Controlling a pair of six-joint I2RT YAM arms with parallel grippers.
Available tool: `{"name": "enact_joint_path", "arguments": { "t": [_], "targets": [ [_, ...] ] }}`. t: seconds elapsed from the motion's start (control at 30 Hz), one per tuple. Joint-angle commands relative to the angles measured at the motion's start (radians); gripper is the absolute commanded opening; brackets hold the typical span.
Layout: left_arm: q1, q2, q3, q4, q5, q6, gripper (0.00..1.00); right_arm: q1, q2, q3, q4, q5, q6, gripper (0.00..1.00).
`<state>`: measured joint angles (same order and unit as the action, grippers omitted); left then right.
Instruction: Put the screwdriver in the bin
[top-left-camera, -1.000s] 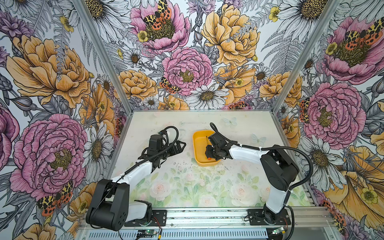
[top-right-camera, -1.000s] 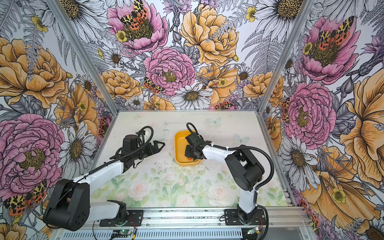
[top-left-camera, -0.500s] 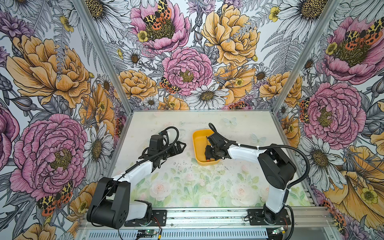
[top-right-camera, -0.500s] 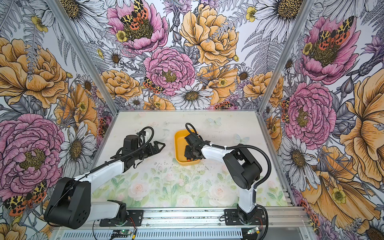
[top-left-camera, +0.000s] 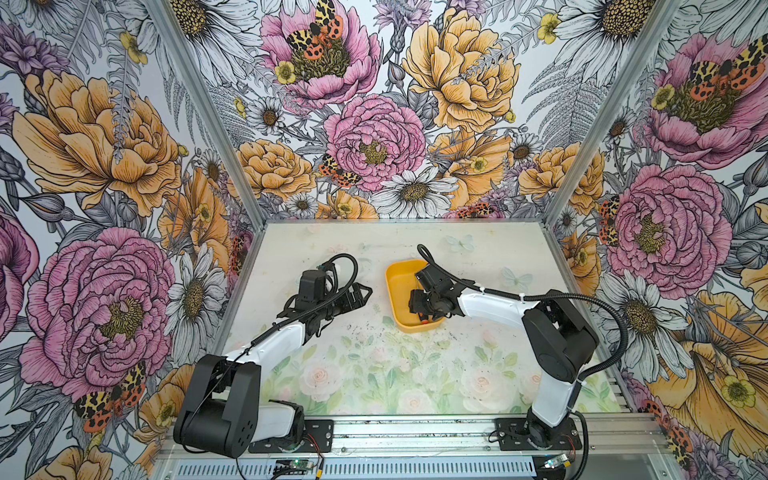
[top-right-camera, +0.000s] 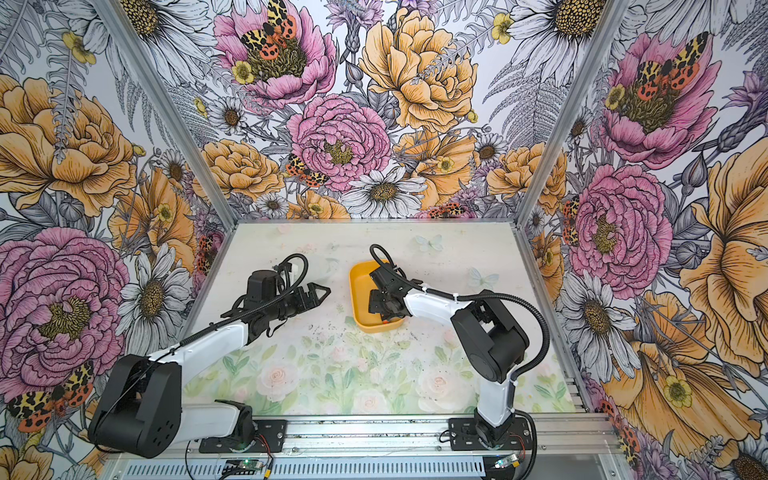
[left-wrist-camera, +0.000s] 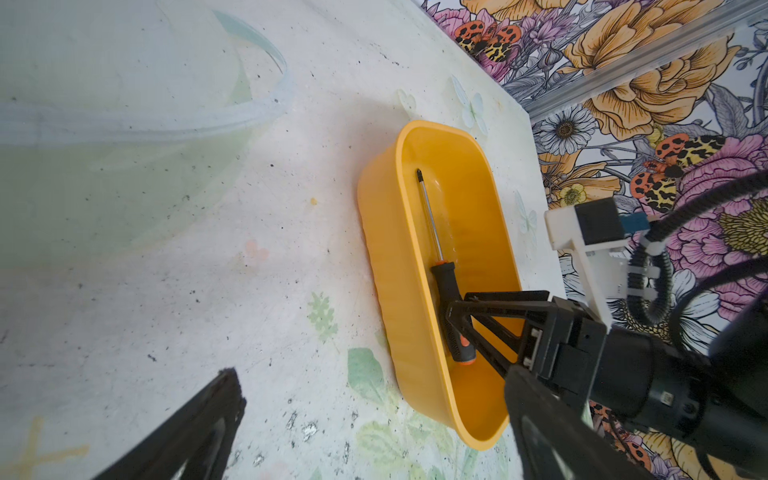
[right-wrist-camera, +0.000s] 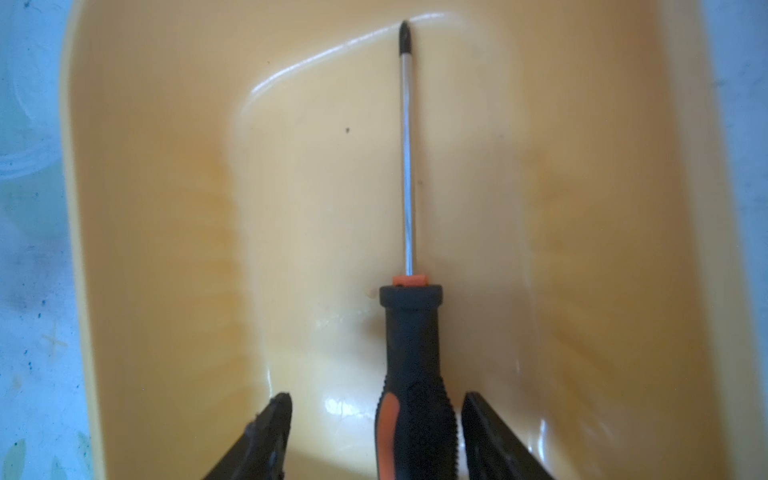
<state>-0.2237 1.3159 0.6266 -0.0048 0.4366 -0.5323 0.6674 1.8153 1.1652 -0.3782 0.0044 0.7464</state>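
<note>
From my station, the screwdriver (right-wrist-camera: 411, 332) lies flat on the floor of the bin (right-wrist-camera: 166, 208), its long axis running along the bin's length. The right wrist view shows the thin shaft pointing straight away from the camera, with the dark tip close to where the floor curves up into the end wall. The black handle sits between the fingers of the right gripper (right-wrist-camera: 374, 401). Those fingers stand apart with a gap on each side of the handle, so nothing is clamped.

In both top views the bin (top-left-camera: 399, 286) sits close to centre frame. The orange end cap of the screwdriver (top-left-camera: 424, 321) peeks out at the bin's lower end, under the gripper. The left gripper (top-left-camera: 362, 293) hangs over the table to the left of the bin; in its own wrist view its fingers are spread wide and empty.
</note>
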Motion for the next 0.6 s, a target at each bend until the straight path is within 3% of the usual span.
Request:
{"name": "enact_joint_path", "arguments": {
  "t": [0.0, 0.23, 0.37, 0.57],
  "targets": [
    [0.015, -0.037, 0.032, -0.033, 0.011, 0.036, 0.99, 0.006, -0.099, 0.054, -0.030, -0.009, -0.068, 0.72],
    [0.034, -0.084, 0.058, -0.093, -0.009, 0.072, 0.99, 0.006, -0.235, 0.088, -0.089, -0.046, -0.201, 0.74],
    [0.052, -0.123, 0.080, -0.121, -0.029, 0.098, 0.99, -0.003, -0.354, 0.042, -0.090, 0.059, -0.305, 0.74],
    [0.075, -0.197, 0.088, -0.128, -0.081, 0.130, 0.99, -0.117, -0.546, -0.069, -0.088, 0.167, -0.436, 0.74]
  ]
}}
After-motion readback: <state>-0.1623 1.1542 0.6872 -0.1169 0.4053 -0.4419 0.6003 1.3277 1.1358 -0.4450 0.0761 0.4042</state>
